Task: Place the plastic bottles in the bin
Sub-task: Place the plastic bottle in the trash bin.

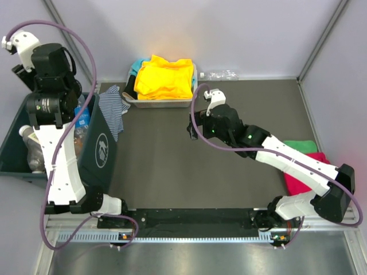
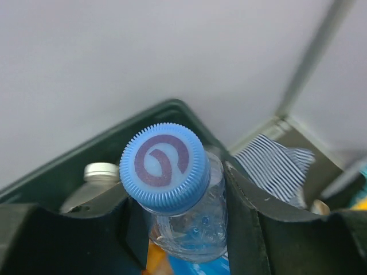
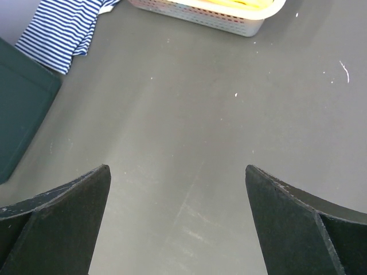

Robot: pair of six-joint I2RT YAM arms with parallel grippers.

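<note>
In the left wrist view my left gripper (image 2: 183,212) is shut on a clear plastic bottle (image 2: 163,167) with a blue cap. It holds the bottle over the dark green bin (image 2: 166,109). A white-capped bottle (image 2: 100,171) lies in the bin below. In the top view the bin (image 1: 11,150) stands at the table's left edge with several bottles (image 1: 34,152) inside. One clear bottle (image 1: 222,75) lies at the back wall. My right gripper (image 3: 178,177) is open and empty above the bare mat (image 3: 200,114), mid-table (image 1: 196,125).
A striped cloth (image 1: 112,109) lies on the table beside the bin, at its back right. A white tray (image 1: 163,102) of yellow cloth (image 1: 166,77) stands at the back centre. Red (image 1: 304,172) and green (image 1: 301,146) cloths lie at the right under the right arm.
</note>
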